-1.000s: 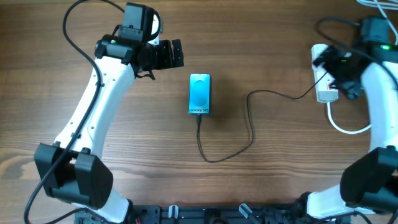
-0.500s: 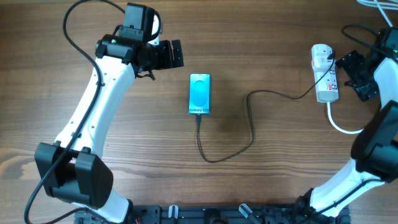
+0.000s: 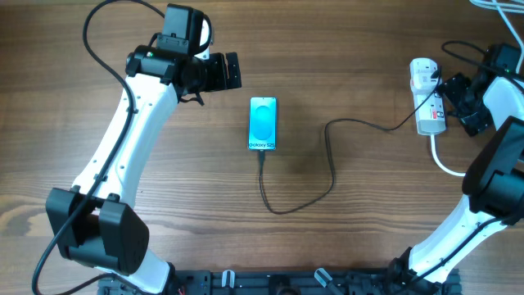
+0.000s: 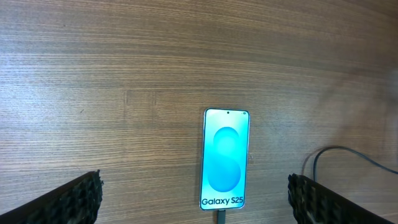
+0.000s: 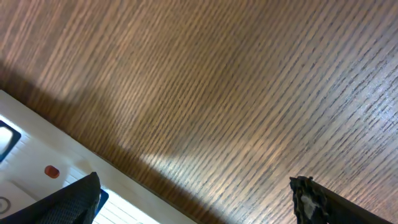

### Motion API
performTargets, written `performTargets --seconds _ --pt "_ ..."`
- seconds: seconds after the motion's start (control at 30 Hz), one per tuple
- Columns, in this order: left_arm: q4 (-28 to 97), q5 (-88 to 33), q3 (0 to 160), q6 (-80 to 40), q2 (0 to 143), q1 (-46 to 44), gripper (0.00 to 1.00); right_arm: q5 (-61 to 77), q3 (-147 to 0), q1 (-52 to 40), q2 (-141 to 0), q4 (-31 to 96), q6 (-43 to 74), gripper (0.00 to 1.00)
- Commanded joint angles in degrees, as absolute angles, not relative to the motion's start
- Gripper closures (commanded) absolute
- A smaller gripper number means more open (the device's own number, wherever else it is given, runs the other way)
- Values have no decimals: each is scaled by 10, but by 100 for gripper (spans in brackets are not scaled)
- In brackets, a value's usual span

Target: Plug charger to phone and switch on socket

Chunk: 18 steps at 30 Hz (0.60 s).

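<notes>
Currently: phone (image 3: 263, 124) lies flat near the centre of the table (image 3: 360, 49), screen up and lit. Charger (image 3: 331, 168) meets the phone's short edge on the robot's side; the left wrist view shows its plug seated there. From there the cable loops toward the robot's base, swings right and up, then runs across to the socket (image 3: 426, 98) at the table's right side. Socket lies flat, with a white cord (image 3: 449, 170) curving off its near end. Switch state: cannot tell.

Left gripper (image 3: 233, 71) hovers beyond the phone and to its left, apart from it. Its fingers (image 4: 74, 198) are spread wide and hold nothing.

Right gripper (image 3: 461, 102) sits just beside the socket's right side. Its fingers (image 5: 317, 199) are spread with nothing between them. Contact with socket: cannot tell. The right wrist view catches a white part of the socket with a small red dot (image 5: 51, 171).
</notes>
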<state>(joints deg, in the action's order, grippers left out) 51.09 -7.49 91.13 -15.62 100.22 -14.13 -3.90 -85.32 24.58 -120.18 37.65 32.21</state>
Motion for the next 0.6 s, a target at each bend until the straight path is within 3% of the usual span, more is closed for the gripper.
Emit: performTargets --seconds 0.0,0.57 --pt "511 -69 911 -159 1006 -140 0 -10 -858 247 -1214 372 300 0" --pt "511 -69 911 -159 1006 -140 0 16 -858 222 -1214 388 271 0"
